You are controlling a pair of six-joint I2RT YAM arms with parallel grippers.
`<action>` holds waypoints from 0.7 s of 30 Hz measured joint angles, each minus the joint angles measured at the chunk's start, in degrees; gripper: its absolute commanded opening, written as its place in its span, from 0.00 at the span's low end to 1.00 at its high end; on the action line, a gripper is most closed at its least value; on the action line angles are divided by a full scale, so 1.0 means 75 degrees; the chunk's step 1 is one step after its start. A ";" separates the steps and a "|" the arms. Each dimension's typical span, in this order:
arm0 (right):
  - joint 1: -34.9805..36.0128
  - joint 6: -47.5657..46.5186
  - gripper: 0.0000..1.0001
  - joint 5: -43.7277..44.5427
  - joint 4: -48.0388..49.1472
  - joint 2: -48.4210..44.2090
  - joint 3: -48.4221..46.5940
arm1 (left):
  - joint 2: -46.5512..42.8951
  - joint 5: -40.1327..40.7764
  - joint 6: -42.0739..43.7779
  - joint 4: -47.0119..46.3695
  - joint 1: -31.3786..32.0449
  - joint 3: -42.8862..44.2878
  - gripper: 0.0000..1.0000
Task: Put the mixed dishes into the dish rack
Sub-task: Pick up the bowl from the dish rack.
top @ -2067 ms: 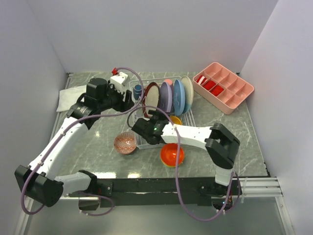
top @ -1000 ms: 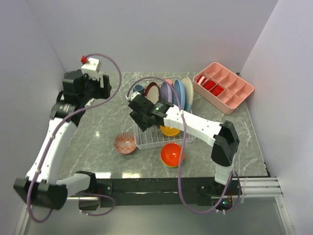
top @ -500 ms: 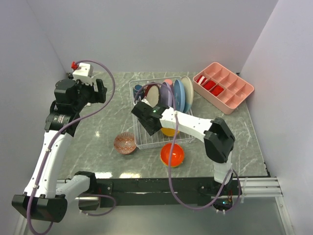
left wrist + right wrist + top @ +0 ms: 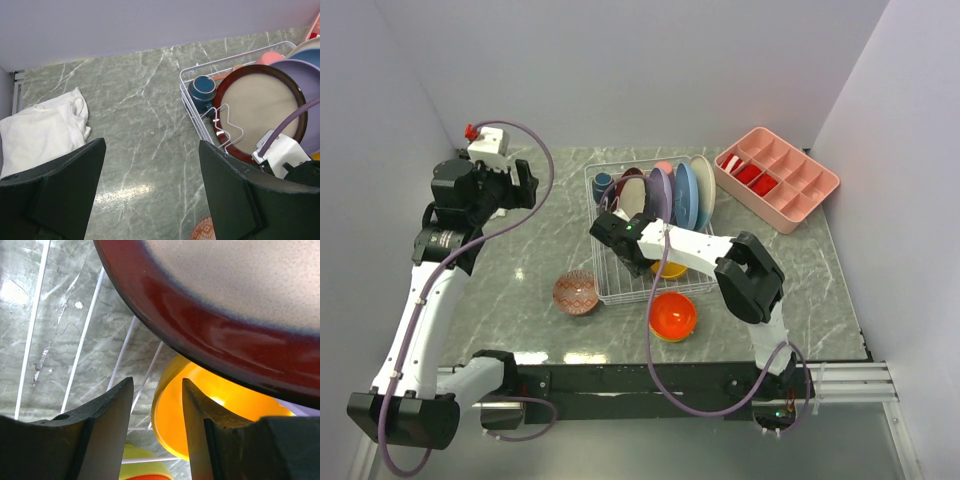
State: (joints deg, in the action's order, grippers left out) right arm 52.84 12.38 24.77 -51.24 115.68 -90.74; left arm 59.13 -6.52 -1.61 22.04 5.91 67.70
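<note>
The right pincer is down inside the dish rack. Its two fingers stand partly apart and the rim of the orange-yellow bowl is between them. It sits just under the dark-red-rimmed plate and right by the edge of the orange-yellow bowl.

I think it is tidying these dishes or getting ready to come out. To do this well it should go slow and lift straight up. The big plate leans close over the fingers, so a bump to the side could tip it onto the other plates. The thin rack wires are near the fingers too, and it must not catch on them.

The left pincer is held high over the left side of the surface. It is wide open and empty.

The rack is white wire with low sides and it is nearly full. Four plates stand on edge in a row: the dark-red-rimmed one, then the lavender plate, the blue plate and the cream plate. A navy cup sits in the back corner and a pink cup is behind the plates.

Two dishes are not in yet. The red-orange bowl is just in front of the rack. The patterned pink bowl is beside the rack's front left corner. The red-orange bowl looks closest for the right arm
</note>
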 measured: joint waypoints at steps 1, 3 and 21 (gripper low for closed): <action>0.0000 0.0000 0.47 0.0006 -0.0012 0.0000 0.0000 | 0.0003 -0.0023 -0.0020 -0.0003 0.0000 0.0000 0.82; 0.0000 -0.0003 0.37 0.0035 -0.0023 -0.0003 0.0000 | 0.0000 -0.0050 -0.0076 -0.0032 0.0000 0.0000 0.82; 0.0128 -0.0169 0.00 -0.0350 -0.0172 -0.1154 0.0009 | 0.0000 -0.0495 -0.0271 -0.0239 -0.0003 -0.0213 0.82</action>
State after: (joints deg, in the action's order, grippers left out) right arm 53.80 11.11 22.15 -52.53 107.02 -90.67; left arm 59.13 -10.24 -3.64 20.25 5.89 66.11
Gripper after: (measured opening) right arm 0.030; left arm 0.818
